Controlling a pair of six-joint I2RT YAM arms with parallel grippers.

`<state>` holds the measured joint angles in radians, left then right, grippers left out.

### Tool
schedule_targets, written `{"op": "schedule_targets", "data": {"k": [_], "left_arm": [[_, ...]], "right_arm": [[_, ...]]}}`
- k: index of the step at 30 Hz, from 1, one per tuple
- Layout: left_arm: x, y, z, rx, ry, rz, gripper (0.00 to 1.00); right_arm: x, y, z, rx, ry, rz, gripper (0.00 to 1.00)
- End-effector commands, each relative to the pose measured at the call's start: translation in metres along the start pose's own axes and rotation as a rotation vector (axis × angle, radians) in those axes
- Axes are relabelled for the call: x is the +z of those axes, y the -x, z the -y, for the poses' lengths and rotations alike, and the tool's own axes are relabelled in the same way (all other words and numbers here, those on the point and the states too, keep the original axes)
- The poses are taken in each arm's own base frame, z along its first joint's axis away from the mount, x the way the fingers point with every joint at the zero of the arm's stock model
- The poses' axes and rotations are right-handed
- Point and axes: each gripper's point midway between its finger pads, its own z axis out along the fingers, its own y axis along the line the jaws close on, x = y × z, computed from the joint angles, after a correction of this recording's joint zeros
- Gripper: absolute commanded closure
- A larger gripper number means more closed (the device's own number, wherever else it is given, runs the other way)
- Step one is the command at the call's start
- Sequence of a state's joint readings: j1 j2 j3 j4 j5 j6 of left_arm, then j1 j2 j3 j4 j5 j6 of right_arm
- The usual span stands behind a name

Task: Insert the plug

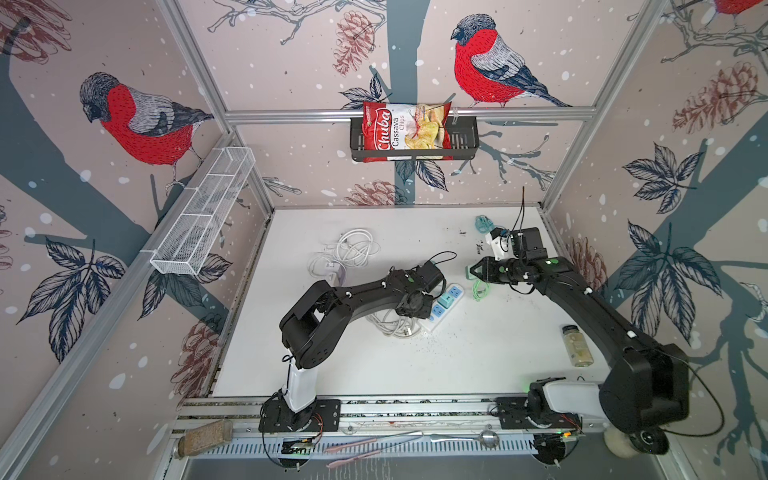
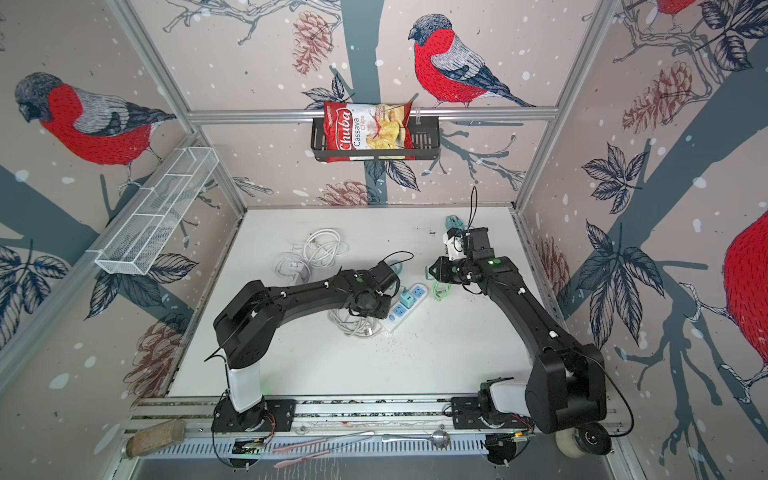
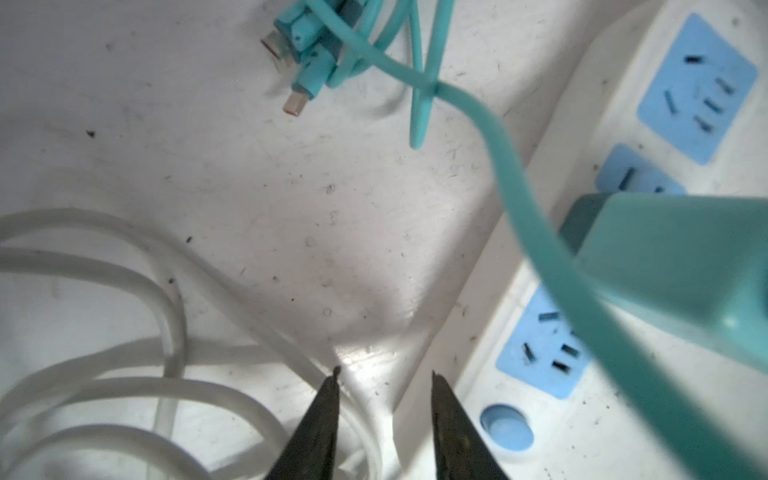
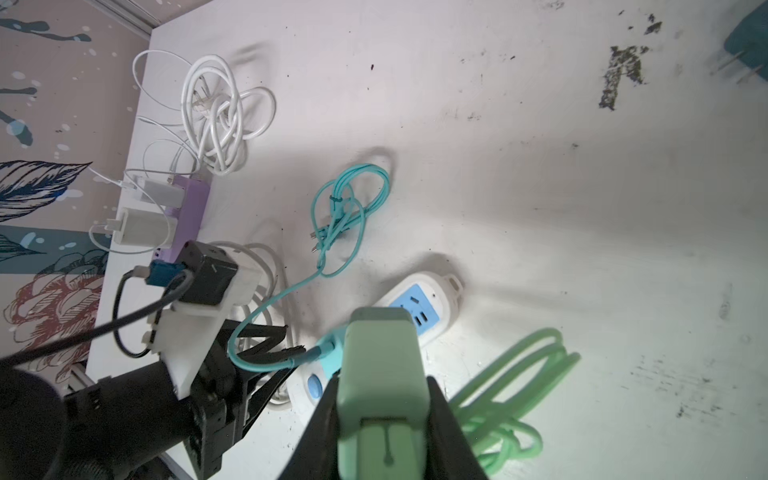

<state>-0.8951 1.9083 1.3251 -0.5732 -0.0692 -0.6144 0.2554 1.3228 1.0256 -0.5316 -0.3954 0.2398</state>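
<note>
The cell is papered with red-breasted birds and pine cones, and its floor is a scuffed white tabletop. Near the middle lies a white power strip with 3 blue sockets and a round blue switch. A teal plastic adapter sits in the middle socket, and its teal cable runs off to a loose bundle on the table.

The right gripper is clamped on a pale green plastic plug block, 1 finger on each side. It holds the block off the table just beside the far end of the strip (not in any socket). The block's pale green cord hangs bundled in the air below.

The left gripper hangs low at the switch end of the strip, beside a coil of thick white cable. Its fingertips stand a little apart, with the strip's edge showing in the gap. I cannot tell whether they pinch anything.

On the left part of the table sits a purple power strip with 2 white chargers plugged in.
</note>
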Motion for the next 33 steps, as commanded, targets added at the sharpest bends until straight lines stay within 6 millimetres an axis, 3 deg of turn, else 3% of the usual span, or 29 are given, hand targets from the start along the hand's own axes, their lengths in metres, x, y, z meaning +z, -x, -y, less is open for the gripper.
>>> {"op": "schedule_targets", "data": {"k": [1, 5, 9, 13, 16, 22, 28, 33], "left_arm": [[-0.017, 0.0, -0.03, -0.055, 0.144, 0.021, 0.65], [-0.034, -0.004, -0.077, -0.058, 0.3, 0.042, 0.66], [-0.047, 0.009, -0.101, -0.073, 0.342, 0.115, 0.66], [-0.046, 0.026, -0.126, -0.079, 0.38, 0.173, 0.66], [-0.037, 0.036, -0.145, -0.077, 0.403, 0.199, 0.68], [-0.013, 0.038, -0.169, -0.057, 0.435, 0.162, 0.73], [-0.001, 0.016, -0.173, -0.045, 0.408, 0.104, 0.79], [0.001, -0.016, -0.166, -0.095, 0.307, 0.061, 0.86]], "right_arm": [[0.003, -0.001, 0.002, 0.018, -0.013, 0.011, 1.0], [0.014, -0.03, 0.01, 0.061, -0.02, -0.038, 1.0], [0.023, -0.061, 0.025, 0.107, -0.069, -0.082, 1.0], [0.032, -0.088, 0.03, 0.145, -0.09, -0.121, 1.0], [0.033, -0.094, 0.024, 0.148, -0.077, -0.114, 1.0], [0.052, -0.098, 0.031, 0.174, -0.103, -0.149, 1.0], [0.074, -0.082, 0.031, 0.173, -0.124, -0.156, 1.0], [0.098, -0.064, 0.033, 0.149, -0.124, -0.186, 1.0]]}}
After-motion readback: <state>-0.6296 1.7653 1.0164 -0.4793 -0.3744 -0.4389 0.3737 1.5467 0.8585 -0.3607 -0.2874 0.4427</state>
